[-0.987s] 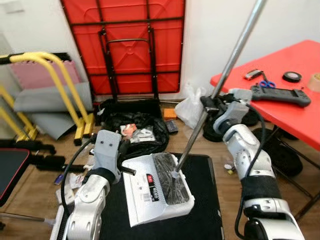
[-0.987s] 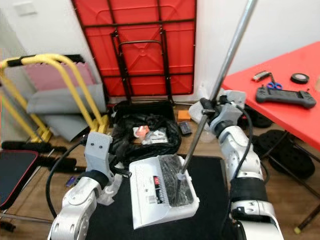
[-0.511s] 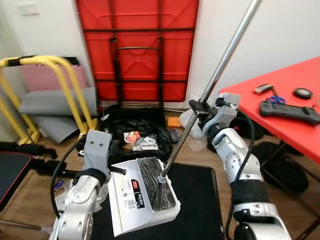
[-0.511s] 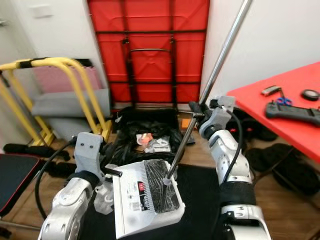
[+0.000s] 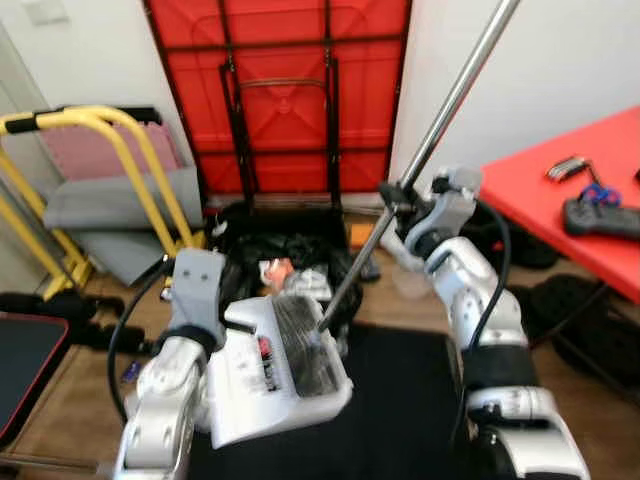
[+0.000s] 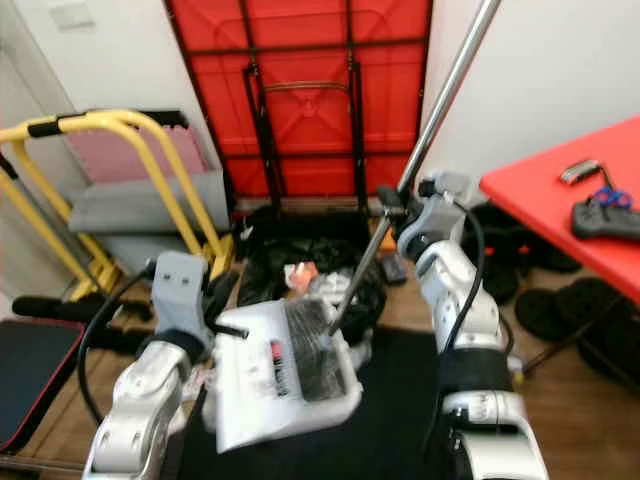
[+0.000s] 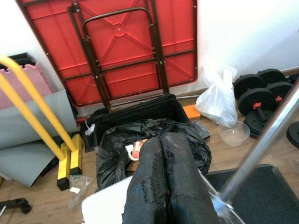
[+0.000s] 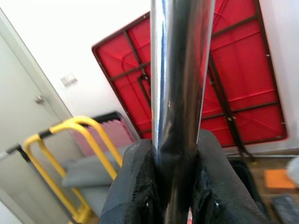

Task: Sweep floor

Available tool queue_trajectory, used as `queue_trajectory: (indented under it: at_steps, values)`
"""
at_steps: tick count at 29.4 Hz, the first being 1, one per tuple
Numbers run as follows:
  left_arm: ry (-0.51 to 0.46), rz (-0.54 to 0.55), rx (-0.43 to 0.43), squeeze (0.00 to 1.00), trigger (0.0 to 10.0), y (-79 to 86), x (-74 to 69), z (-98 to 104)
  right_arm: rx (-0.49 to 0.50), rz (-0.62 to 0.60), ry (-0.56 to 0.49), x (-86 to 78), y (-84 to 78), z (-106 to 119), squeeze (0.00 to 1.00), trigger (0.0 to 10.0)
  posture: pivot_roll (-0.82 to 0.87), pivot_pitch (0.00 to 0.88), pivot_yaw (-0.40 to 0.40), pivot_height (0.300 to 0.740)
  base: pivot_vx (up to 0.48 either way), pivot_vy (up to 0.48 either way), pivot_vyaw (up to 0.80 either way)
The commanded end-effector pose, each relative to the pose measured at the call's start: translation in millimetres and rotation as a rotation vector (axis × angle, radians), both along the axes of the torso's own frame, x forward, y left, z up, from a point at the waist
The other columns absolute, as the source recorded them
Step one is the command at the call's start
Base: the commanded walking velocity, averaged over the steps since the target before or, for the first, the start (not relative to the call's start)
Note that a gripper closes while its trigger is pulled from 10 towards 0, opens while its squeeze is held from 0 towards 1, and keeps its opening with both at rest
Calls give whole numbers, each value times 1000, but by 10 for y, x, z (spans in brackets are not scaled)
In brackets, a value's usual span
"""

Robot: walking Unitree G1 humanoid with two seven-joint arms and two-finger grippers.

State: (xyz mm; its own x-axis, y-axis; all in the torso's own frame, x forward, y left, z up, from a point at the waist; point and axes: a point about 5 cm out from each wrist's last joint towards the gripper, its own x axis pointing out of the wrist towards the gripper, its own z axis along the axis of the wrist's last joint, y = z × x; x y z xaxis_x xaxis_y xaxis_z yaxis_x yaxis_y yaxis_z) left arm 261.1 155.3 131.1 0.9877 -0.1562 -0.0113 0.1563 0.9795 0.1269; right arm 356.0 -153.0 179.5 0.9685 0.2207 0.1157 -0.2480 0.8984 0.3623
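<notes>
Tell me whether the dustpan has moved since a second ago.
Yes. The white dustpan has risen off the black mat and tipped toward the black trash bag, now overlapping its near edge.

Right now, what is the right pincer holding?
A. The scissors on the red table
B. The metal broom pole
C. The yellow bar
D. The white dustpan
B: in the right wrist view, the right pincer has its black fingers clamped on either side of the shiny metal broom pole.
</notes>
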Motion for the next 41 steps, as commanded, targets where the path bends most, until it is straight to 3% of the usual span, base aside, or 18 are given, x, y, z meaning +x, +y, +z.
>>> queue_trajectory:
  at_steps: [1,7,25,32,41]
  values:
    - [-2,73,-2,0,10000,24,1,-13,4,-17,-86,-1,-76,205,0,10000,-134,0,10,740,292,0,513]
    - [-4,72,-2,0,10000,23,7,-7,-7,-22,-88,3,-90,215,0,10000,-134,0,9,740,296,0,800]
    - [-16,67,-11,0,10000,16,21,18,5,-78,-64,40,-132,219,0,10000,-135,0,5,740,305,0,0]
    - [-19,67,-10,0,10000,21,20,26,8,-78,-59,55,-116,238,0,10000,-134,0,6,740,306,0,-686]
    - [-20,69,-12,0,10000,12,12,33,14,-63,-79,42,-95,266,0,10000,-132,0,4,740,307,0,0]
